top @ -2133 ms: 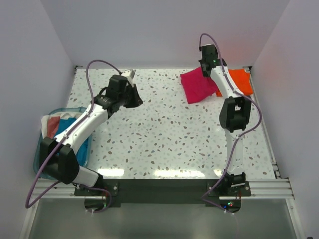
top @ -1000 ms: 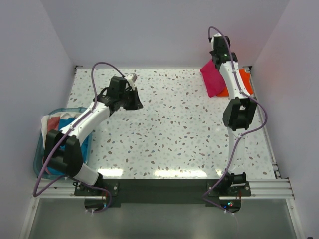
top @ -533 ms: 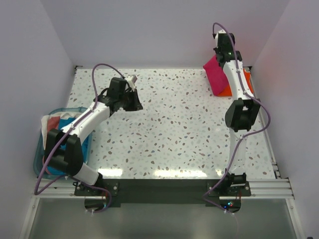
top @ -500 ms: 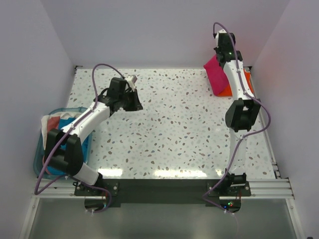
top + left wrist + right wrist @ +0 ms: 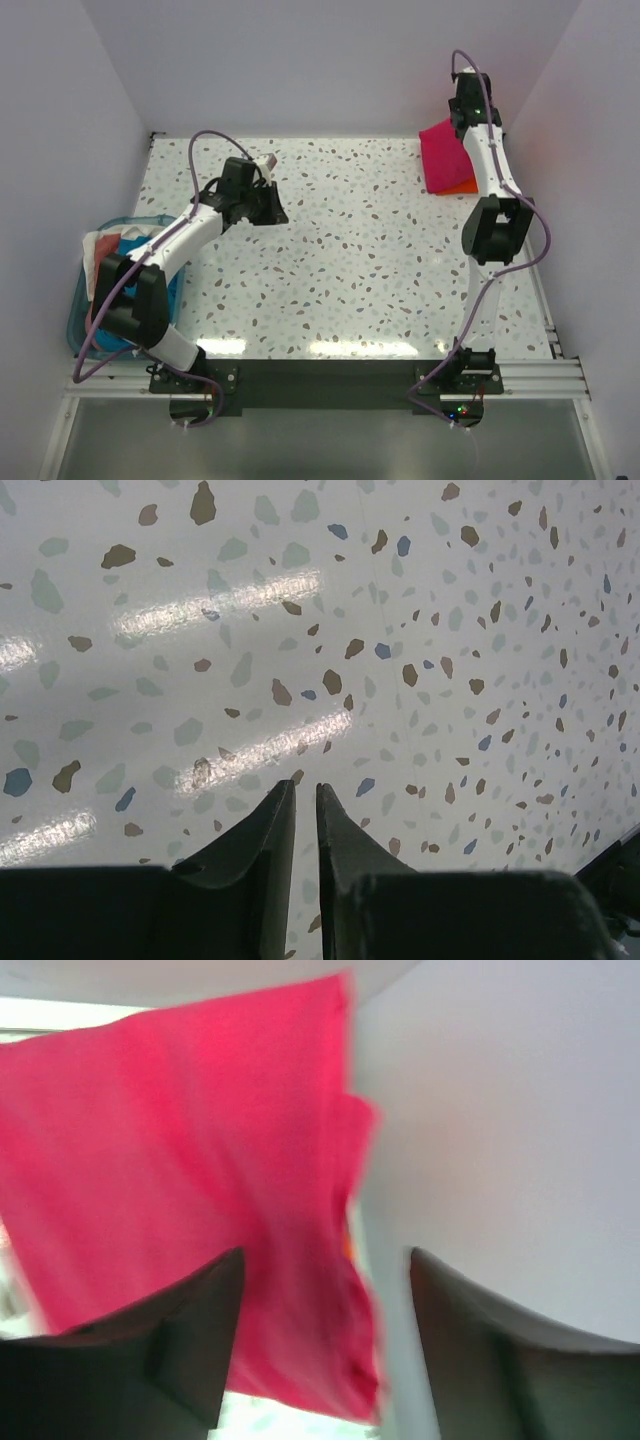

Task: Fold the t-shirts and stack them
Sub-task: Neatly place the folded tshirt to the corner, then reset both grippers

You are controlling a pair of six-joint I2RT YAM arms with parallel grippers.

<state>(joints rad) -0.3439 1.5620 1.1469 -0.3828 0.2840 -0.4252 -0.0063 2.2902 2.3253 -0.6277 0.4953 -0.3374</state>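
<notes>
Far right corner of the table point(image 5: 350, 260): upper shirt point(image 5: 440, 155) over lower shirt point(image 5: 463, 187), covering most of it, only the lower one's near right edge peeking out. Directly above that pile, close to the back wall point(image 5: 320, 60): right gripper point(image 5: 325, 1255), at the end of the right arm point(image 5: 490, 230) stretched along the table's right side. Far left of centre, over the table: left gripper point(image 5: 268, 162), well apart from the shirts. Off the table's left edge, near side: basket point(image 5: 75, 325) with cloths point(image 5: 110, 245) in it, beside the left arm point(image 5: 180, 235).
</notes>
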